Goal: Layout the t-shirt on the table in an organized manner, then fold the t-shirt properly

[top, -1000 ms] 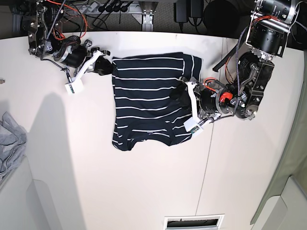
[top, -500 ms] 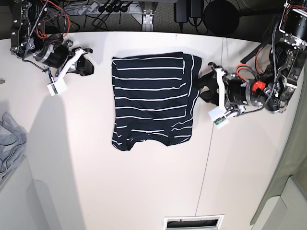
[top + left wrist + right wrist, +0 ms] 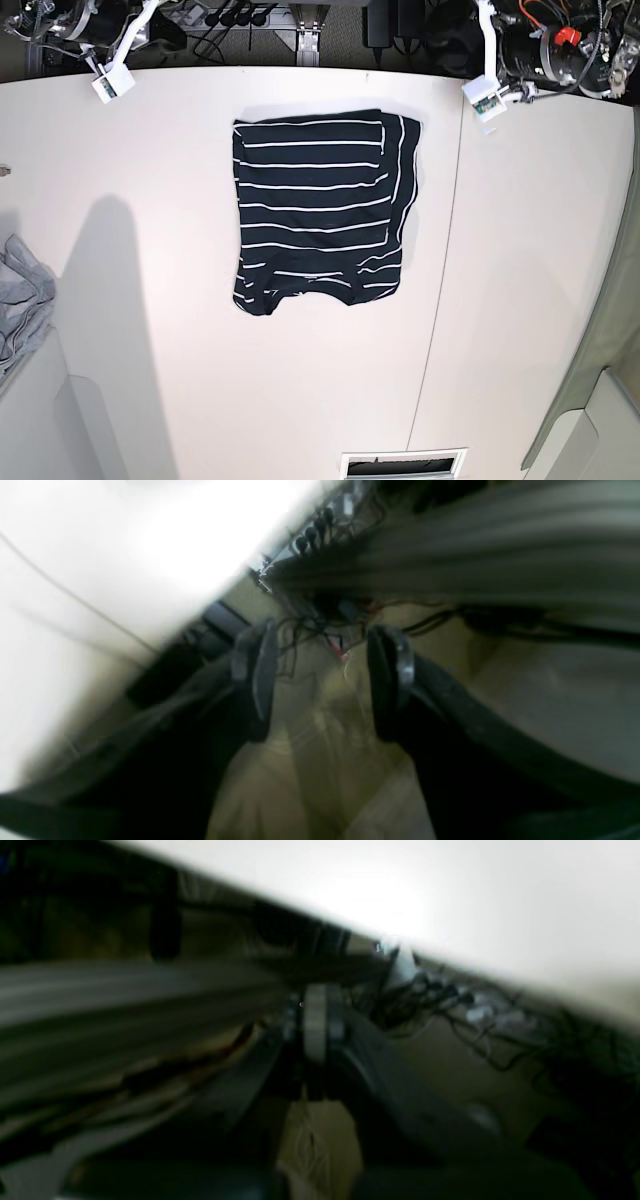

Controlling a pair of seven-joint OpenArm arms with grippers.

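With left jaws (image 3: 320, 680) apart and right jaws (image 3: 317, 1022) together, both empty, the t-shirt (image 3: 318, 210) lies unheld on the counter (image 3: 520, 300); ragged lower hem may spring open.

table (image 3: 150, 350): open all round | t-shirt (image 3: 320, 210): centre | grey garment (image 3: 20, 300): left edge

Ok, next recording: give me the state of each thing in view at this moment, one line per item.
t-shirt: folded into a compact block, flat on the table, nothing touching it.
table: bears the shirt in its upper middle.
left end effector: open, empty, off the table.
right end effector: shut, empty, off the table.
grey garment: crumpled at the table's edge.
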